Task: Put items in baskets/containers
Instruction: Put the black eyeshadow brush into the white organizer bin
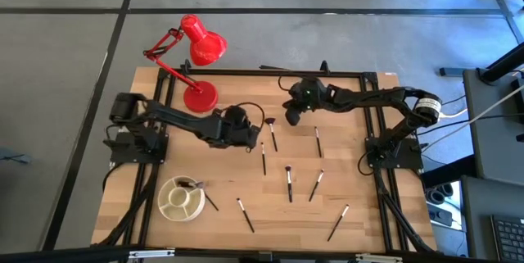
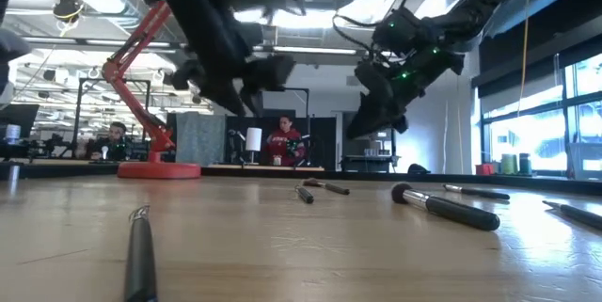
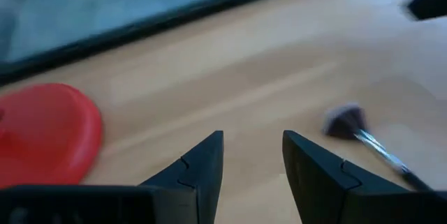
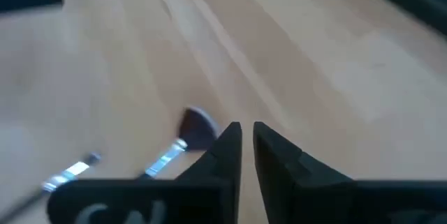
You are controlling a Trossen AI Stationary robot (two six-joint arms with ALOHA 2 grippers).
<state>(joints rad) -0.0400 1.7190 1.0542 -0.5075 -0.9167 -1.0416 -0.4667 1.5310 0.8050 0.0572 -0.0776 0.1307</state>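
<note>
Dish: the cream divided dish (image 1: 181, 200) sits by the table's (image 1: 352, 222) front-left corner, one brush (image 1: 190, 184) in it, another (image 1: 210, 201) just beside its rim.
Lamp: the red lamp (image 1: 196, 58) stands at the back-left corner.
Left gripper: the left gripper (image 3: 253, 155) hangs mid-table, fingers parted, nothing between them.
Loose brushes: a fan-tipped brush (image 1: 272, 132) lies by both grippers; more brushes (image 1: 289, 183) scatter toward the front edge.
Right gripper: the right gripper (image 4: 247, 140) hangs to the right of the fan brush's head, fingers almost together, empty.
</note>
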